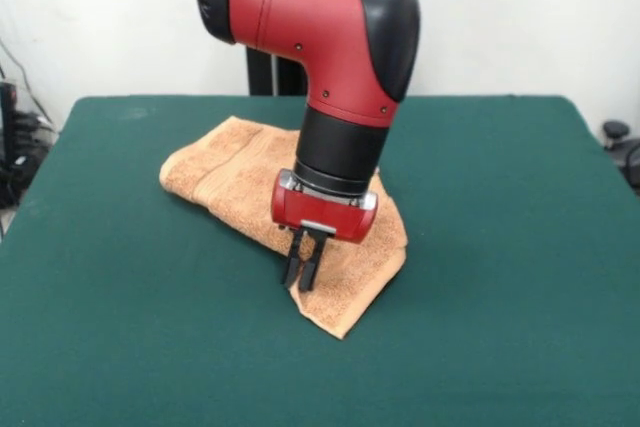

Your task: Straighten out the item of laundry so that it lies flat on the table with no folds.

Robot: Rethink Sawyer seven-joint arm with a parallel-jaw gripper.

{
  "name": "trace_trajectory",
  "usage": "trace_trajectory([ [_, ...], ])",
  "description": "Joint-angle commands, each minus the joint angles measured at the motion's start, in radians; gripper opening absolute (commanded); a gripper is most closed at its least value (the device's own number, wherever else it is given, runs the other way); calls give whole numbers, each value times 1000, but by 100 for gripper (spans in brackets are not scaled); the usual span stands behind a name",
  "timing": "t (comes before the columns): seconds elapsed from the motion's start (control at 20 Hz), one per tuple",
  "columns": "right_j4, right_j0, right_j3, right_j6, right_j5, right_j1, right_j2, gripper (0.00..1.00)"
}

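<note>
The item of laundry (pixel 235 172), an orange-tan terry towel, lies folded over itself on the table (pixel 480 277). It runs diagonally from the back left to a pointed corner near the middle front. A woven band shows along its left part. My gripper (pixel 300 282) points down at a slant at the towel's front-left edge, just behind that pointed corner. Its two black fingers (pixel 292 265) stand close together, pinching the towel's edge right at the table's surface. The arm hides the towel's middle and right part.
The dark green tabletop stretches wide on every side of the towel. Cables and dark equipment sit off the table at the left edge (pixel 15 147), and a black object (pixel 620 142) at the right edge.
</note>
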Motion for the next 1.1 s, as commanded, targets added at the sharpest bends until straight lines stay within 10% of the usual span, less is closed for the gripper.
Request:
trace_trajectory([
  [0.05, -8, 3, 187, 181, 23, 73, 117, 0],
  [1.1, 70, 189, 222, 200, 448, -167, -4, 0],
])
